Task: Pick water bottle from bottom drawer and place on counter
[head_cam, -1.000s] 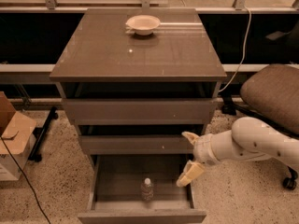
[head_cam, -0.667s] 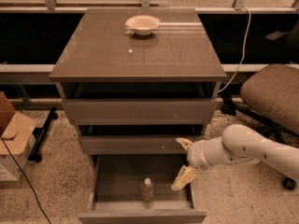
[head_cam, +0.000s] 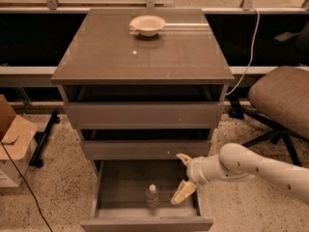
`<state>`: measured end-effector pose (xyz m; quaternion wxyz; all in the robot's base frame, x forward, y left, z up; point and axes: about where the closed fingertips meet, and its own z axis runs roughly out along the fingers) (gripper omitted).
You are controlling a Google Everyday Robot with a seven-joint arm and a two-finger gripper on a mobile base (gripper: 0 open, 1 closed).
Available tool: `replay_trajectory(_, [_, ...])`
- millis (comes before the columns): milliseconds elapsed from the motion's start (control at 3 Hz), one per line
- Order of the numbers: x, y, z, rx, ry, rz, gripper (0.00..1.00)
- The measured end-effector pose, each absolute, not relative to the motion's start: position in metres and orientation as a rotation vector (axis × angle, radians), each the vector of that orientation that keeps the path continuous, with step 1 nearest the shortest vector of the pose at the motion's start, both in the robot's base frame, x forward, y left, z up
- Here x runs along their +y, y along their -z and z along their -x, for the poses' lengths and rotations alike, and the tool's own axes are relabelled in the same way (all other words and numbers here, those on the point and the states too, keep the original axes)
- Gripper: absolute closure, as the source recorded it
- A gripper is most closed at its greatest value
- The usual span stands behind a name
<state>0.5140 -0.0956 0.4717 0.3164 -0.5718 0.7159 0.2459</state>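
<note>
The water bottle, small and clear with a white cap, stands upright in the open bottom drawer, near its front wall. My gripper reaches in from the right over the drawer's right side. Its two cream fingers are spread apart, one up by the middle drawer's front, one low beside the bottle. It is open and empty, a little to the right of the bottle and not touching it. The counter is the glossy grey-brown top of the cabinet.
A shallow cream bowl sits at the back of the counter. The two upper drawers are slightly pulled out. An office chair stands at the right, a cardboard box at the left. A cable hangs behind the cabinet.
My gripper and arm have moved left and down, closer to the bottle in the drawer. The bottle has not moved.
</note>
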Motion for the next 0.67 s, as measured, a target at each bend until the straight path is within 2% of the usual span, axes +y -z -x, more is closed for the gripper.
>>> replay_trajectory(667, [-0.085,-0.388,-0.516,1.916,-0.782,1.422,0.00])
